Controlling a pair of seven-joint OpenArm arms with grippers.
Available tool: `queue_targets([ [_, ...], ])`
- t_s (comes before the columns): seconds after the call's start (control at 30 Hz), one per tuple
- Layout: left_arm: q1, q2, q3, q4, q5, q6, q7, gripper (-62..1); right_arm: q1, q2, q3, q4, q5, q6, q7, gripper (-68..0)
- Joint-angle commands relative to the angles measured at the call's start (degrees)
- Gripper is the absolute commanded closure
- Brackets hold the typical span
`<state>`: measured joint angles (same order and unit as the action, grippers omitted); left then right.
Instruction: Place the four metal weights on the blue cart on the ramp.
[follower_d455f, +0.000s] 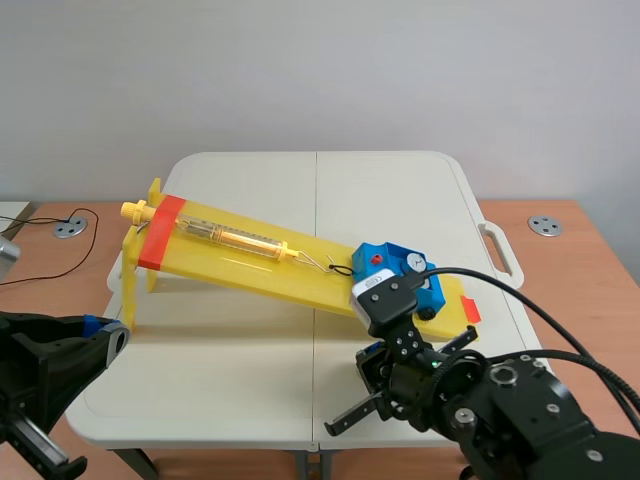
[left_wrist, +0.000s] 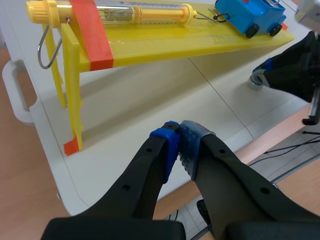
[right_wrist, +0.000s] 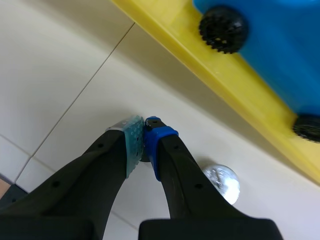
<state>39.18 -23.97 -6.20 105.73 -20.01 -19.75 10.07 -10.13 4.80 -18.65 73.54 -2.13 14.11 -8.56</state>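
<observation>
Right gripper (right_wrist: 144, 141) pads pressed together, nothing seen between. One metal weight (right_wrist: 223, 183) on table (right_wrist: 60, 75) just beside its finger, short of yellow ramp (right_wrist: 240, 85). Blue cart (follower_d455f: 398, 277) right of centre in scene frame, at ramp's low end. Left gripper (left_wrist: 179, 144) pressed together too, empty. Advice: spread jaws, centre over weight, pinch across rim, lower gently without nudging cart.

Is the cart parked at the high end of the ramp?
No, the blue cart sits near the low end of the yellow ramp, far from its raised end.
</observation>
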Motion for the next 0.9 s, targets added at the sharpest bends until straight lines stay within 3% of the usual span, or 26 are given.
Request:
queue_targets([
  [0.0,-1.1,0.2,-0.6,3.7,-4.3,-1.4,-5.5,-2.7,-0.5,4.0,0.7,11.8,4.2,-2.1,2.4,-0.6],
  [0.23,-1.1,0.2,-0.6,3.7,-4.3,-1.4,-5.5,-2.7,-9.5,8.3,5.7,28.0,12.2,-2.1,-2.2,-0.6],
  [0.47,-1.1,0.1,-0.6,3.7,-4.3,-1.4,-5.5,-2.7,-14.0,8.5,12.6,40.7,15.9,-2.1,-5.6,-0.6],
  [0.63,-1.1,0.1,-0.6,3.7,-4.3,-1.4,-5.5,-2.7,-11.9,8.3,15.5,41.9,15.6,-2.6,-5.4,-0.6],
  [0.87,-1.1,0.1,-0.6,3.7,-4.3,-1.5,-5.5,-2.7,-4.5,5.5,15.7,36.9,15.5,-3.0,-6.8,-0.7],
])
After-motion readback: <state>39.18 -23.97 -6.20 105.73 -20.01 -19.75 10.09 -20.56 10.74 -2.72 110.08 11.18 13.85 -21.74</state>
